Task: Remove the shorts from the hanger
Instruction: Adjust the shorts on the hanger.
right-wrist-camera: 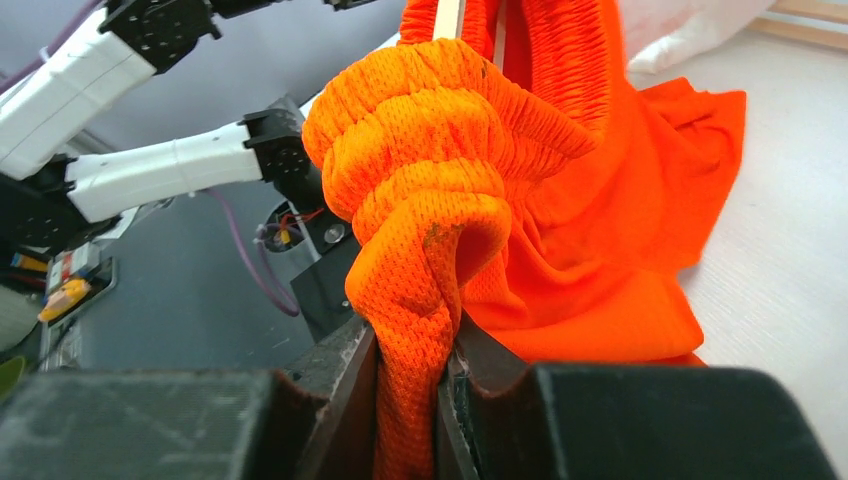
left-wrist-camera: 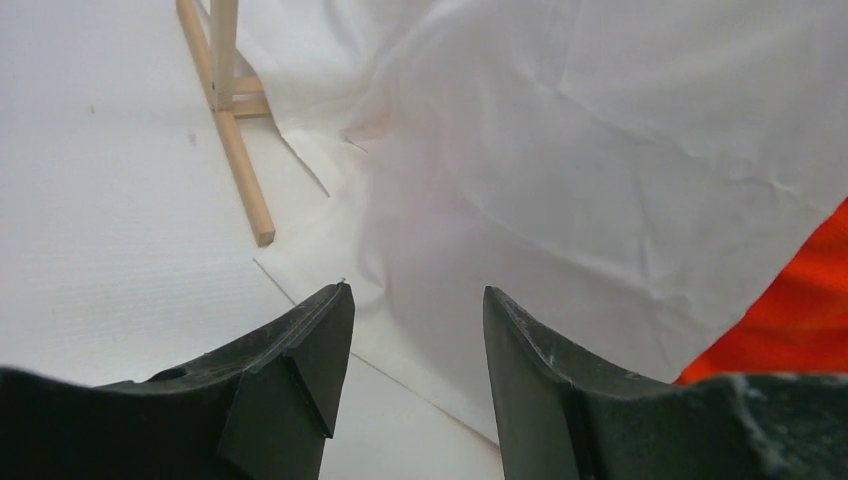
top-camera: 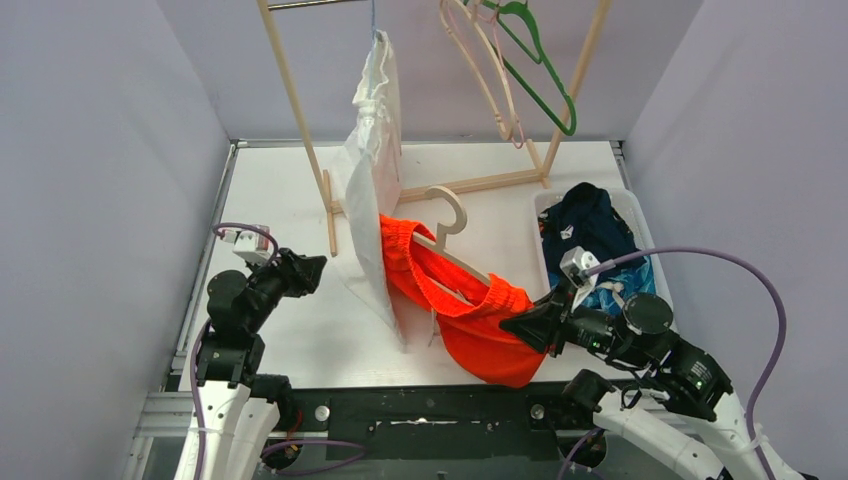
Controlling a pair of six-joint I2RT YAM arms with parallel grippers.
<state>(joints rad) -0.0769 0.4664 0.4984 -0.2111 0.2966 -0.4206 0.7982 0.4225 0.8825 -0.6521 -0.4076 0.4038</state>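
Observation:
The bright orange shorts (top-camera: pixel 455 305) are held up over the table, still threaded on a beige wooden hanger (top-camera: pixel 447 222). My right gripper (top-camera: pixel 522 326) is shut on their bunched waistband (right-wrist-camera: pixel 440 215) at the right end. The white shorts (top-camera: pixel 372 160) hang from the rack on a hanger, their lower edge trailing on the table. My left gripper (top-camera: pixel 313 272) is open and empty, just left of the white shorts (left-wrist-camera: pixel 600 160). Dark navy shorts (top-camera: pixel 590 225) and blue patterned shorts (top-camera: pixel 617 285) lie in the bin. The camouflage pair is out of view.
A wooden clothes rack (top-camera: pixel 300 110) stands at the back, its foot (left-wrist-camera: pixel 240 150) close to my left gripper. Empty pink (top-camera: pixel 490 75) and green (top-camera: pixel 540 70) hangers hang at its right. A white bin (top-camera: pixel 640 225) sits at the right.

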